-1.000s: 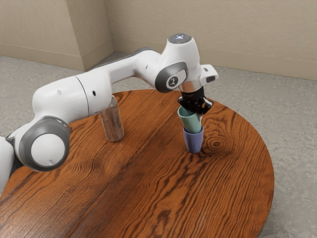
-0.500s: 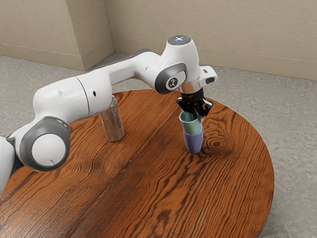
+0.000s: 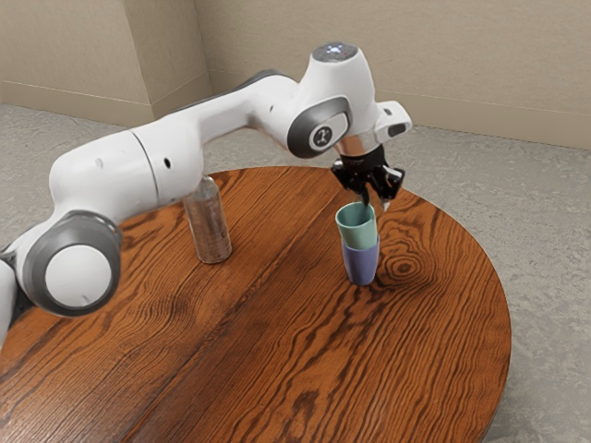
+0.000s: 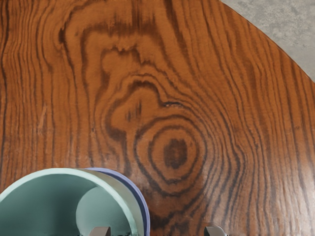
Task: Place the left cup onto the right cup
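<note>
Gripper (image 3: 371,196): black, two fingers spread apart, gripping nothing.
Teal cup (image 3: 356,226): smooth, tapered, open-topped; just under the gripper, nested upright in the purple cup.
Purple cup (image 3: 361,264): matte, tapered; below the teal one, standing on the worktop.
Worktop (image 3: 277,351): round, glossy wood with bold grain and a ringed knot beside the cups.
Clear bottle (image 3: 209,221): cylindrical, upright, well apart from the gripper.

Just below the black gripper (image 3: 373,199) stands a teal plastic cup (image 3: 355,224) nested in a purple plastic cup (image 3: 360,264). Open round wooden desk (image 3: 277,351) surrounds them; a clear cylindrical bottle (image 3: 210,221) stands well apart.
</note>
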`<action>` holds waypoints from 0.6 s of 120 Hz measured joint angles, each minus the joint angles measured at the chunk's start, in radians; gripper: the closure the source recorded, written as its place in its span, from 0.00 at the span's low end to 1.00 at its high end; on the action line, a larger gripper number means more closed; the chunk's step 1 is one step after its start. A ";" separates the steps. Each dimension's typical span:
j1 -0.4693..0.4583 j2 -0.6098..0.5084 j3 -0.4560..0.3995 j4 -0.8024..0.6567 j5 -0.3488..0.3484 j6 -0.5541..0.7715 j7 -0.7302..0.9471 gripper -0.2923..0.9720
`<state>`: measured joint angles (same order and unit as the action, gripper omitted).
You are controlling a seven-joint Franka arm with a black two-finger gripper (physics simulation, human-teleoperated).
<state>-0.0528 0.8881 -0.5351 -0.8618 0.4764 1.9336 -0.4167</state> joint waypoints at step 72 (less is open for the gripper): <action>0.026 -0.722 0.358 -0.483 -0.275 -0.268 0.005 0.34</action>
<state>-0.0269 0.1660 -0.1771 -1.3452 0.2015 1.6652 -0.4114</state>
